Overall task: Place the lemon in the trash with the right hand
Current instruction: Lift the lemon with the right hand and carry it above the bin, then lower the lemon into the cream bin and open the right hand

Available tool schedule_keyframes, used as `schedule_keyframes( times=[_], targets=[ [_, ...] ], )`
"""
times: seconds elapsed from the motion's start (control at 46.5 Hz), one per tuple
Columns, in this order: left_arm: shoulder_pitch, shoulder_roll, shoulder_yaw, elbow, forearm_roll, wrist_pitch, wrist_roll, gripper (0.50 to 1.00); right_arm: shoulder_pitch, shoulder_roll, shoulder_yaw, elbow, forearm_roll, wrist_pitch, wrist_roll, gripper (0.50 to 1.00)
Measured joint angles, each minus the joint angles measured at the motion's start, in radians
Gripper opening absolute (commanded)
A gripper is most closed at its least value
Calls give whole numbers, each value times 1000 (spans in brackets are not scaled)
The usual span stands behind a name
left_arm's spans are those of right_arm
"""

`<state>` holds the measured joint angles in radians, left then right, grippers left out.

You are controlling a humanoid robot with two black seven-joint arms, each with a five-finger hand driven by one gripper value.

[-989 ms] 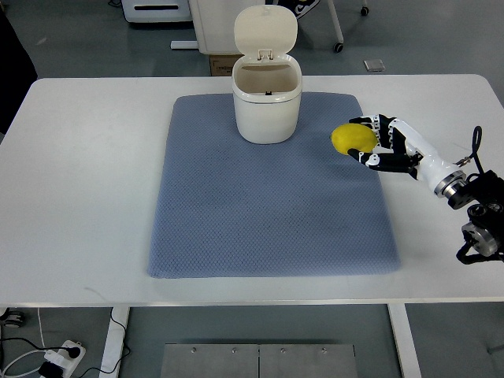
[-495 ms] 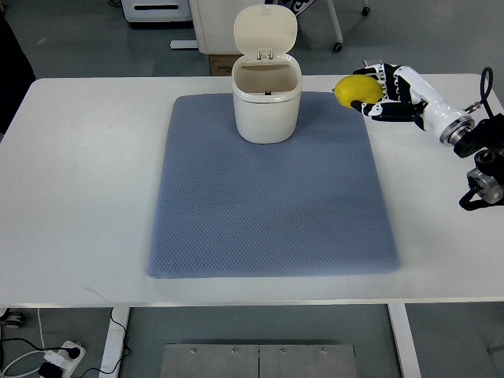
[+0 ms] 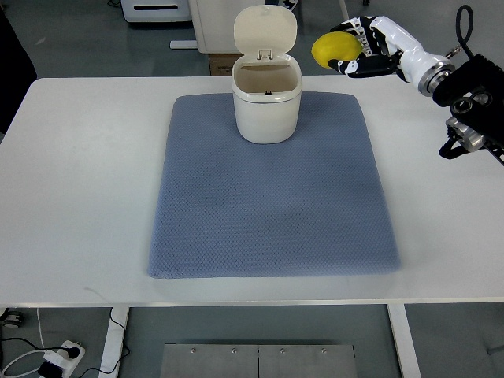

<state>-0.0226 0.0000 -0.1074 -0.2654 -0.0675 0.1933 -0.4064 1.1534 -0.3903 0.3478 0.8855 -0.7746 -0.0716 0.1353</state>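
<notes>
My right hand [image 3: 356,49] holds the yellow lemon [image 3: 334,48] in its black-and-white fingers, up in the air at the top right of the view. The lemon hangs just right of the small white trash bin [image 3: 266,106], level with its raised lid [image 3: 265,30]. The bin stands open at the far middle of the blue-grey mat [image 3: 272,189], and its inside looks empty. The right arm comes in from the right edge. The left arm is out of view.
The mat lies on a white table [image 3: 79,173]. Beyond the far edge stand a white cabinet [image 3: 216,24], a cardboard box and chair legs on the floor. A power strip [image 3: 59,356] lies on the floor at bottom left.
The right hand has lifted the lemon off the mat and carried it up and leftward, from beside the bin's right side to level with the lid.
</notes>
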Motion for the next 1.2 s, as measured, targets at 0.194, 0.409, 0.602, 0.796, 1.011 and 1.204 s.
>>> schedule_keyframes(
  times=[0.194,0.409,0.602,0.796,1.011,1.204],
  targets=[
    [0,0,0,0,0,0,0,1000,81,54,-94,-36,0,-32,-22,500],
    [0,0,0,0,0,0,0,1000,127,134,-153,-104,0,-43,-39,500],
    [0,0,0,0,0,0,0,1000,161,181,-213,-135,0,-63,-50,500],
    [0,0,0,0,0,0,0,1000,186,221,-252,-175,0,-77,-61,500],
    [1,0,0,0,0,0,0,1000,197,295,-291,-251,0,-87,-70,500],
    [0,0,0,0,0,0,0,1000,197,348,-297,-298,0,-87,-80,500]
  ],
)
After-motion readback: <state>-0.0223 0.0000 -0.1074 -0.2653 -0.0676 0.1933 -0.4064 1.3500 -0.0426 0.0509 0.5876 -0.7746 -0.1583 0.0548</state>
